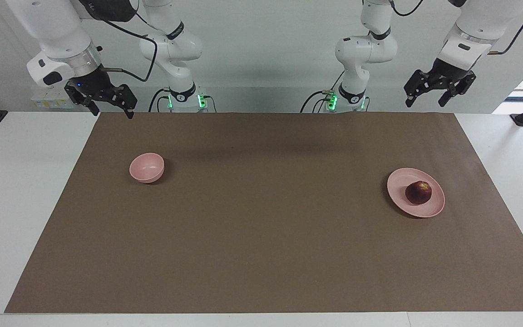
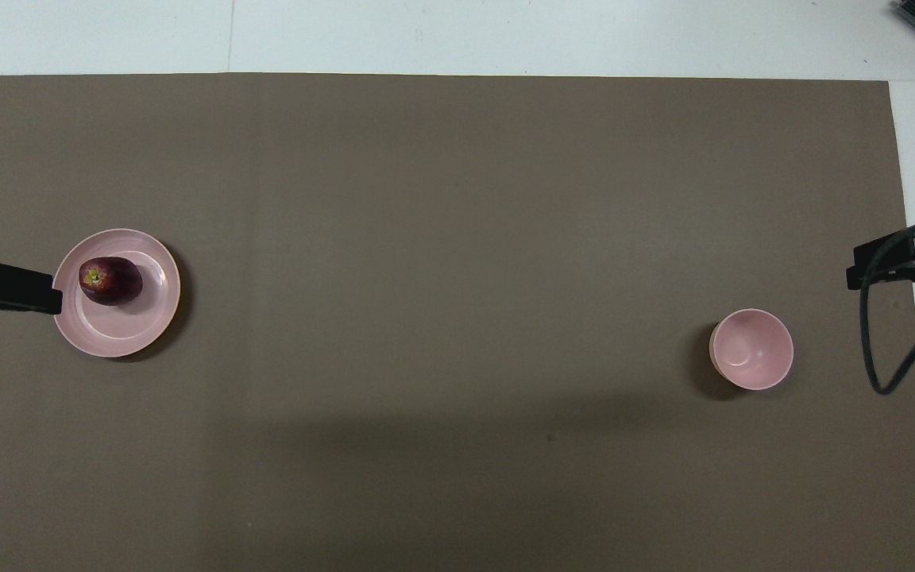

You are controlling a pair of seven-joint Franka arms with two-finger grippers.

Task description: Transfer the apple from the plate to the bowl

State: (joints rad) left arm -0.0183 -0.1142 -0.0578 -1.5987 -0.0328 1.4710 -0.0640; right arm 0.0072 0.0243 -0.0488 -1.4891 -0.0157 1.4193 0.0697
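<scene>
While plated, apple (image 1: 418,192) below left fingers (image 1: 409,97).

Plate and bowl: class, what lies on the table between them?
Nothing: only bare brown mat runs between the plate, which holds the apple, and the bowl. The overhead view shows it best.

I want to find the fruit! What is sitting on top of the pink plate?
A dark red apple lies on the plate, nothing else. The bit of plate under the apple is hidden.
</scene>
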